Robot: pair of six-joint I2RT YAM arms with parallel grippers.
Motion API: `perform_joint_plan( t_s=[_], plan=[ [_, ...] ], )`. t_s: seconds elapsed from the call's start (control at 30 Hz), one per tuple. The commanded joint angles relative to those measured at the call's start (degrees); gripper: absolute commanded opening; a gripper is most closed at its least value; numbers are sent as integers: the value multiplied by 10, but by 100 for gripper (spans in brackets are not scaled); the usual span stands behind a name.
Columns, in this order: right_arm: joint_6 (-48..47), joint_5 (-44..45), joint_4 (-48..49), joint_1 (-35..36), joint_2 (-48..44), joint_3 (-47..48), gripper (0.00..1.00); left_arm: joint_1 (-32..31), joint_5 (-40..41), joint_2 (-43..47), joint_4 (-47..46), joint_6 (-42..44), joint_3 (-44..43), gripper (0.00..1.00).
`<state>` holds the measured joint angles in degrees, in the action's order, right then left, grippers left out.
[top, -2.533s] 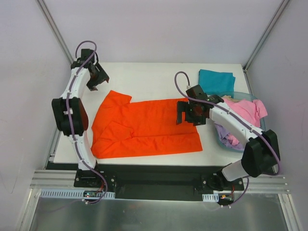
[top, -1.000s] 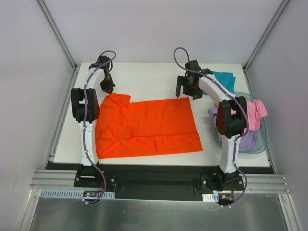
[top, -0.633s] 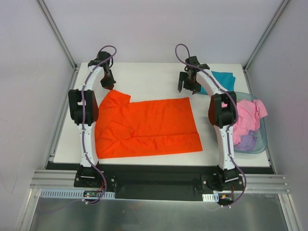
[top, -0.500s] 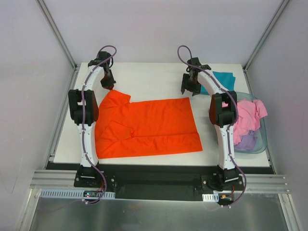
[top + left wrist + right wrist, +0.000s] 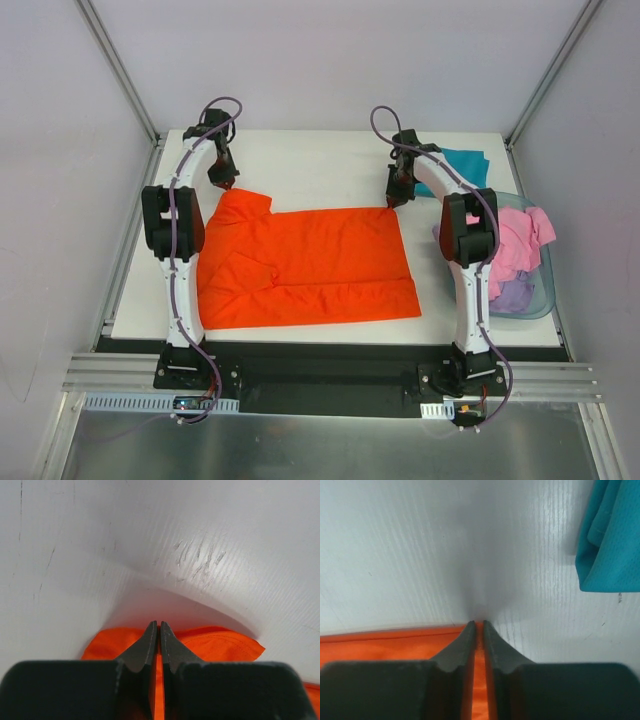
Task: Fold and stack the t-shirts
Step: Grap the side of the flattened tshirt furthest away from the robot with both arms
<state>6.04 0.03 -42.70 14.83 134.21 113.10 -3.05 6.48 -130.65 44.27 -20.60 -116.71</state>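
In the middle of the frame, the orange-red t-shirt (image 5: 310, 265) is spread flat, with bare table (image 5: 300, 160) seen above its upper edge. Both arms are stretched forward, the left gripper (image 5: 222, 184) pinched shut on the upper-left sleeve, the right gripper (image 5: 393, 202) on the upper-right corner. At right, a pink t-shirt (image 5: 515, 240) and a lavender t-shirt (image 5: 512, 295) are heaped in the blue tub (image 5: 545, 290).

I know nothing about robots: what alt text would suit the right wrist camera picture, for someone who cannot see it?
The right tool is pinched shut on the far edge of an orange t-shirt lying on a white table. A teal t-shirt lies apart from it, at the upper right.
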Motion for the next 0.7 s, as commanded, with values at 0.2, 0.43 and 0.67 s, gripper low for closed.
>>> perform_joint_plan(
  t_s=[0.2,0.43,0.67],
  plan=[
    [-9,-43,-1,10,-42,-1,1,-5,3,73,13,-13,19,0],
    [-27,-53,44,28,-134,-101,1,-10,-13,149,9,-49,111,0],
    [-24,-64,81,46,-242,-239,1,-31,-13,263,-14,-96,258,0]
  ],
)
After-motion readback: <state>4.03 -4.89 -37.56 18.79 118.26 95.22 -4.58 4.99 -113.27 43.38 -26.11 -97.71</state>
